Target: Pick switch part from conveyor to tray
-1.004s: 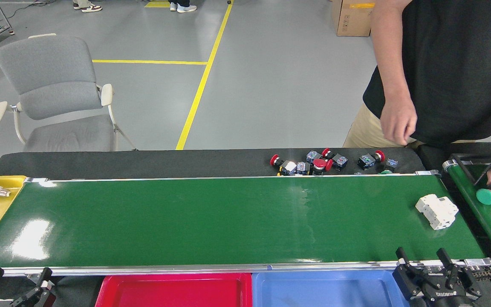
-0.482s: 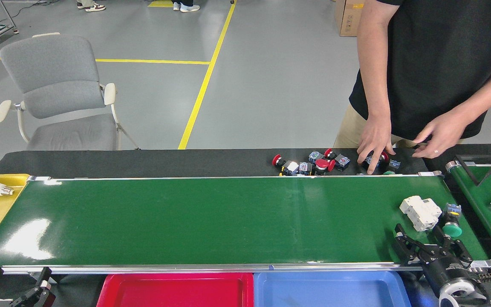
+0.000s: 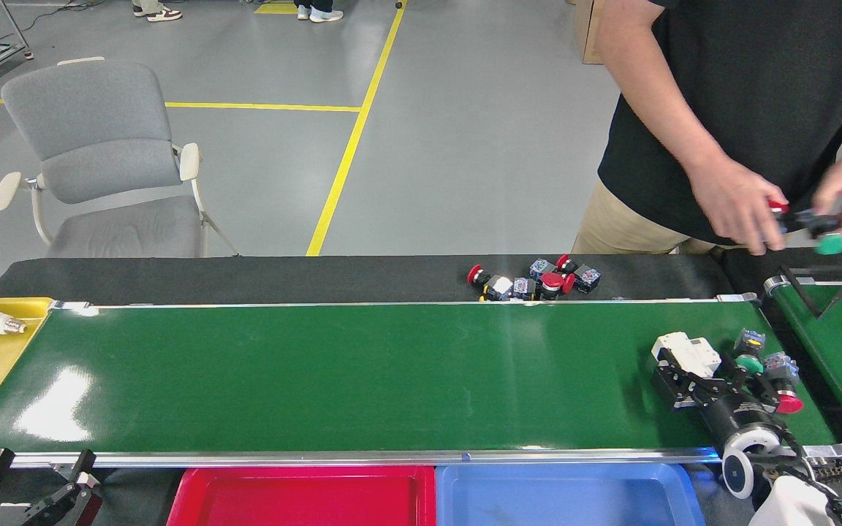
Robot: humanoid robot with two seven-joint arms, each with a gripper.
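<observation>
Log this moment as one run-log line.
right gripper: at white part on conveyor, open or shut cannot tell | left gripper: open, idle | blue tray: no part seen

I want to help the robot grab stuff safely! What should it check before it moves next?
1. Right gripper over the glossy dark-green conveyor: ok.
2. Open or shut: cannot tell.
3. White boxy switch part by the gripper: ok.
4. Green-capped button and red-capped button crowd close: not ok.
5. Blue plastic tray within view: ok.
6. Person's hands off the belt: ok.
</observation>
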